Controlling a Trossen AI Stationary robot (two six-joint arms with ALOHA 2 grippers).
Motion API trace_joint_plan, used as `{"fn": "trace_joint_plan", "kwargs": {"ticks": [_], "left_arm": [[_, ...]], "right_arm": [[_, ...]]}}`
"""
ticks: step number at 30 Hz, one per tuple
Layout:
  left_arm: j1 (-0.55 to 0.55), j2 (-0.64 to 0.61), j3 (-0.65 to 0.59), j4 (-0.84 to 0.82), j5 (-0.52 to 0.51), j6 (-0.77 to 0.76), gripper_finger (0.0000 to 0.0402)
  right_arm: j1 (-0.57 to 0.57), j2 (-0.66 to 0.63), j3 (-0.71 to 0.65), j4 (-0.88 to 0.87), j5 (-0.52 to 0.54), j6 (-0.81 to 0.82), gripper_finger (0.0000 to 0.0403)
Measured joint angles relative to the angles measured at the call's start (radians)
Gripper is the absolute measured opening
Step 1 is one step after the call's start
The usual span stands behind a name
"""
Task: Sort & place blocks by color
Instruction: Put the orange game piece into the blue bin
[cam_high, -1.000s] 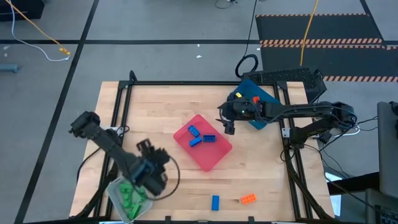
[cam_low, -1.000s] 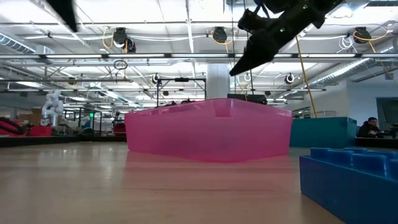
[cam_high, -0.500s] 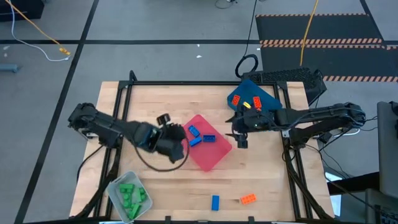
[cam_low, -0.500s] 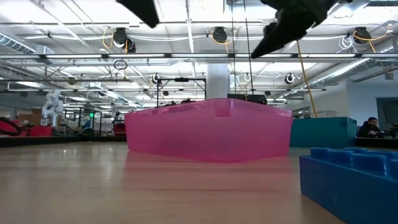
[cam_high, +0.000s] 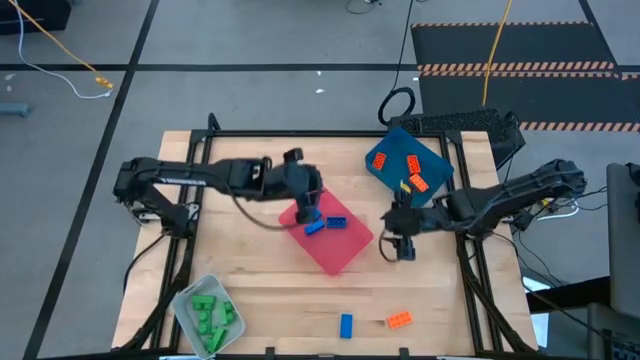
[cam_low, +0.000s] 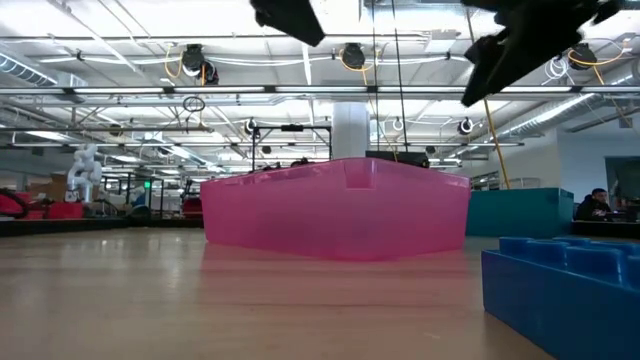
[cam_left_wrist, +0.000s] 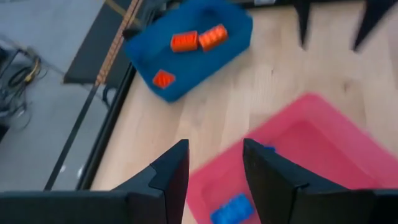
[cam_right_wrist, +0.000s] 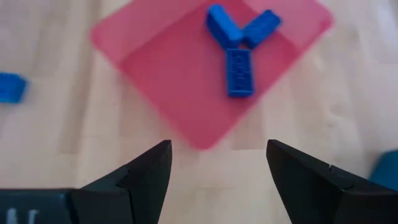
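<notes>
I hold the left tool (cam_high: 309, 207) spread and empty over the pink tray (cam_high: 345, 255), where three blue blocks (cam_high: 324, 219) lie sorted. The right tool (cam_high: 398, 246), also spread, hangs just beside the tray, toward the stray blue block (cam_high: 346, 325) and orange block (cam_high: 399, 319) on the table (cam_high: 270, 300).

A pink-red tray (cam_high: 345, 257) sits mid-table, a blue tray (cam_high: 385, 160) and perhaps clear tray (cam_high: 185, 300) at corners.

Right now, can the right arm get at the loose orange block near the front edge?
Probably yes: the right gripper is open and empty, and bare table lies between it and the orange block.
</notes>
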Motion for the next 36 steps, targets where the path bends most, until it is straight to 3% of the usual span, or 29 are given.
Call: {"fn": "trace_joint_plan", "kwargs": {"ticks": [5,12,19,26,36], "left_arm": [[0.081,-0.001,-0.038,0.177,0.141,0.085,0.0152],[0.111,-0.001,-0.255,0.517,0.255,0.124,0.0152],[0.117,-0.03,-0.454,0.855,0.328,0.12,0.0152],[0.147,-0.113,-0.564,0.969,0.384,0.115,0.0152],[0.134,-0.234,-0.652,0.959,0.382,0.08,0.0152]], "right_arm": [[0.138,0.0,0.0,-0.007,0.034,0.104,0.0258],[0.331,0.003,0.0,-0.051,0.131,0.295,0.0258],[0.45,0.084,0.0,-0.049,0.073,0.472,0.0258],[0.514,0.243,-0.001,0.018,-0.081,0.576,0.0258],[0.58,0.323,-0.001,0.107,-0.083,0.595,0.0275]]}}
